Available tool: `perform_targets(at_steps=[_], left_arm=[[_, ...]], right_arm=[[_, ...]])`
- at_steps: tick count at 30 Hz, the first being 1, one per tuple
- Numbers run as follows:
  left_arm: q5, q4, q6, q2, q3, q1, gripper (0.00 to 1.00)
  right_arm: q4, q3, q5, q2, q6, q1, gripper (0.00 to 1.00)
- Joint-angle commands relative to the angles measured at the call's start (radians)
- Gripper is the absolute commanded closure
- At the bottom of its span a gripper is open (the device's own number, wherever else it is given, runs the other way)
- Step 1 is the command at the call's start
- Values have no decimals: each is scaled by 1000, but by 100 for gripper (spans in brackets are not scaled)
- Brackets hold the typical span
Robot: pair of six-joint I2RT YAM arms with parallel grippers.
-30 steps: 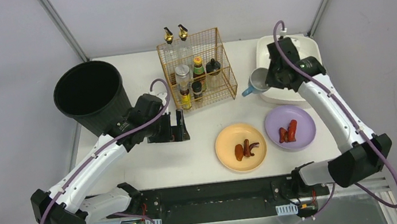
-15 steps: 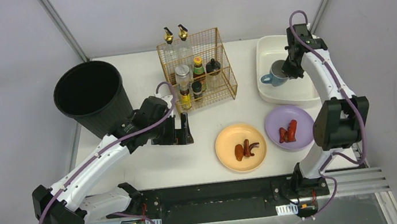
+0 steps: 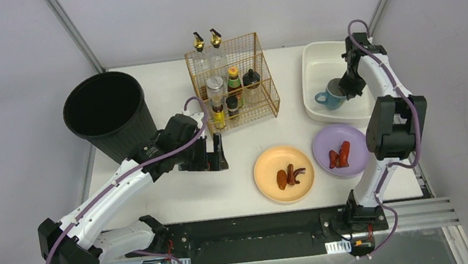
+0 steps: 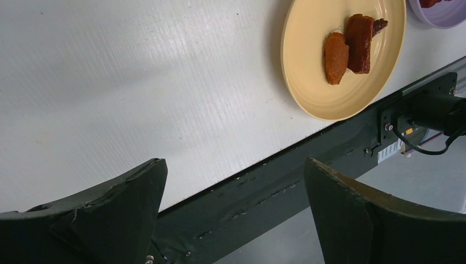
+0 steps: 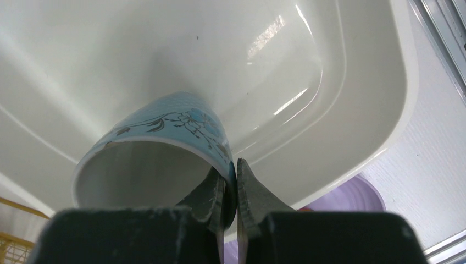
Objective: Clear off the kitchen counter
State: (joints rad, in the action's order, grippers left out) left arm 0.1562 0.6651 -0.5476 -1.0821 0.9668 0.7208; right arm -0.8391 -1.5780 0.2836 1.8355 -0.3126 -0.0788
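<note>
Under both arms, kitchen counter (image 3: 225, 191) lies flat, long axis running left-right, black rail (image 3: 251, 229) along its near edge. At counter's far right corner sits cream tub (image 3: 317, 59); right gripper (image 5: 231, 176) over it, clenched on blue cup (image 5: 181, 118) rim. Above counter's left-middle, left gripper (image 4: 233, 162) spread wide, empty. On counter's near-centre, yellow plate (image 3: 263, 169).

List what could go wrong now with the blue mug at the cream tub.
1. The right claw pinches only one side of the rim of the blue mug, and the mug is tilted: it might pivot or slip.
2. Released at that tilt, it could topple and roll inside the cream tub.
3. The right arm's elbow sits beside the purple plate; pulling back might brush it.
</note>
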Motion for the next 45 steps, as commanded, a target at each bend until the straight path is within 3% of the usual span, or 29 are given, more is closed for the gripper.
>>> perform_targets(at_steps=[1,18,29,31,36,45], left_arm=[[21,-22,12,9,-3,9,0],[15,-44,8,-41,-1,9,0],[24,-45,3,-91,9,8,0],[22,-45,3,-99,15,9,0],[23,-45,0,-102,19,9,0],[19,-45,-12,-83,4,9,0]], right_arm=[[10,-130,-24,36,-49,-42,100],[-200,-904,-152,577,-280,-108,100],[-130,-914,-192,623,-279,-96,100],[-126,-913,-187,624,-270,-91,89],[-113,-913,-175,624,-255,-79,75],[-55,-895,-188,605,-267,-61,57]])
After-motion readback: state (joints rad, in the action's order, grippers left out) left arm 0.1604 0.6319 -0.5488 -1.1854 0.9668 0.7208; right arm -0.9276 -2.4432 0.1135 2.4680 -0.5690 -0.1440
